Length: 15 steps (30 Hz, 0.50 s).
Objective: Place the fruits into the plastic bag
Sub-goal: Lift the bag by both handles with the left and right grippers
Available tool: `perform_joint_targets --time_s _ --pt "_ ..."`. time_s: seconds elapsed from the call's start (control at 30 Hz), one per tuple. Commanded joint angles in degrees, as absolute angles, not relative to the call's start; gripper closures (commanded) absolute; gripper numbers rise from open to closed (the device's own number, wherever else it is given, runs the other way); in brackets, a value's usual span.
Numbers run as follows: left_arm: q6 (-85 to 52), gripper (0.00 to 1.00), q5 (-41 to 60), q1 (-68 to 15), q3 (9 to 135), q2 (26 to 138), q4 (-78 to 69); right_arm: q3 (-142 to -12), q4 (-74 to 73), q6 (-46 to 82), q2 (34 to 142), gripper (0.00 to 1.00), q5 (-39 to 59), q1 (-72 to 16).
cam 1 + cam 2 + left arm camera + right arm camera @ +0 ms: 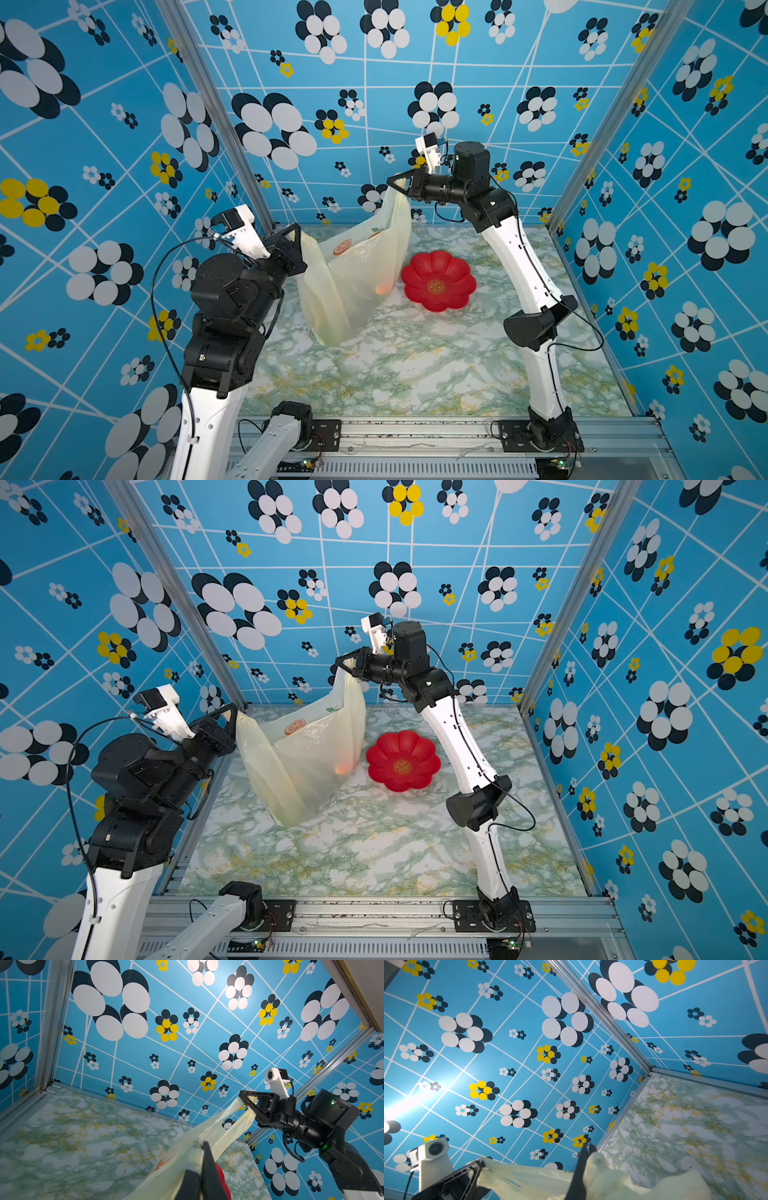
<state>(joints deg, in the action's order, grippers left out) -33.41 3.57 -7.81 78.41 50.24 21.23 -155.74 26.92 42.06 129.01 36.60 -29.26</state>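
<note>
You hold the plastic bag (353, 282) aloft, left gripper (296, 231) and right gripper (395, 183) each clenched on a handle; a slipped handle could spill the fruits (382, 289).

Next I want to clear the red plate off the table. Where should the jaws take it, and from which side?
Grip the red flower-shaped plate at its raised scalloped rim, on the edge facing the right arm. It lies flat and empty, so only the rim offers something to pinch. The plastic bag crowds its other side, and both grippers are shut on the bag's handles, so one must let go first.

Cream plastic bag (353, 282) hanging above table, orange fruit (382, 288) inside
</note>
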Motion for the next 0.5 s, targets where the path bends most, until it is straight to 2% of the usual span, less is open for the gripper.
perform_joint_targets --time_s 0.0,0.27,0.47 --pt "-33.6 1.00 3.4 -6.5 77.8 51.9 12.5 -157.5 15.6 46.9 132.3 1.00 36.1 -27.1" --pt "-38.2 1.00 8.3 -2.4 72.0 59.2 -0.1 -162.6 4.8 48.6 140.9 1.00 27.9 -22.6" --pt "-42.4 1.00 12.5 -2.4 71.3 65.4 -8.0 -163.0 2.5 49.6 141.9 1.00 26.0 -19.4"
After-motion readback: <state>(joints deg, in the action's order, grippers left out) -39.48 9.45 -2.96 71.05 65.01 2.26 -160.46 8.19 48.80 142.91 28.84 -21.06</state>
